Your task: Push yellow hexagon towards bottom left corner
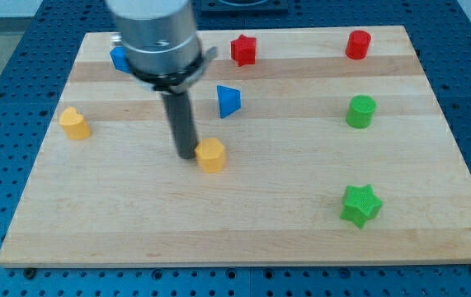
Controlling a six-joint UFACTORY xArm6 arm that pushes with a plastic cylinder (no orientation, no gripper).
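Observation:
The yellow hexagon (211, 154) lies near the middle of the wooden board (243, 223). My tip (186, 155) stands right at the hexagon's left side, touching or nearly touching it. The dark rod rises from the tip to the grey arm body at the view's top. A second yellow block (75, 123), of unclear shape, lies at the board's left side.
A blue triangle (228, 101) lies above and right of the hexagon. A blue block (120, 58) is partly hidden behind the arm. A red star (243, 49), a red cylinder (357, 44), a green cylinder (361, 111) and a green star (360, 205) lie around the board.

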